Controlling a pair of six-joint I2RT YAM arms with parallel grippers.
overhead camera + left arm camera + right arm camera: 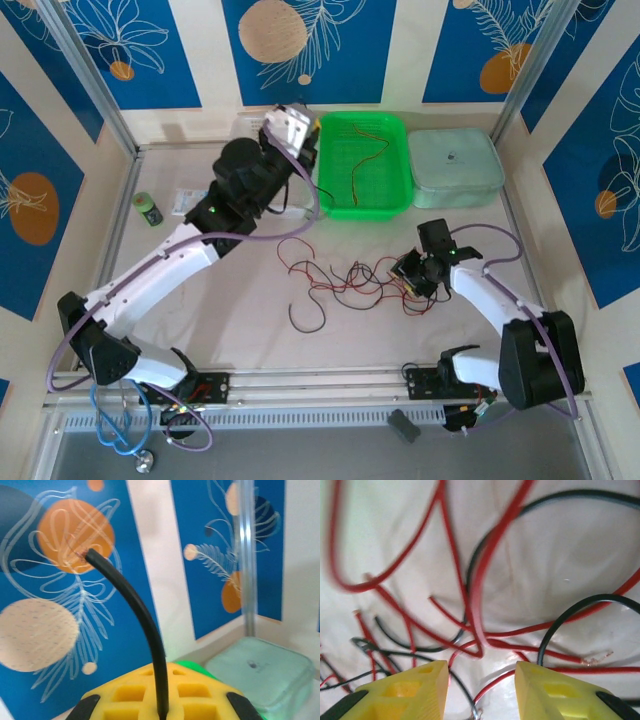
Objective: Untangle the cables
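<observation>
Left gripper (162, 705) nips black wire (142, 615) — tip maybe bare.

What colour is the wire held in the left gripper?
The wire is black, best seen in the left wrist view.

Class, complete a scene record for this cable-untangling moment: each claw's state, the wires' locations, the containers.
Left claw: shut on a thin black wire, beside the green plastic mesh tray
Right claw: open, over the tangle of thin red and black wires
Tray contents: loose red wire
Right of tray: pale green lidded box
</observation>
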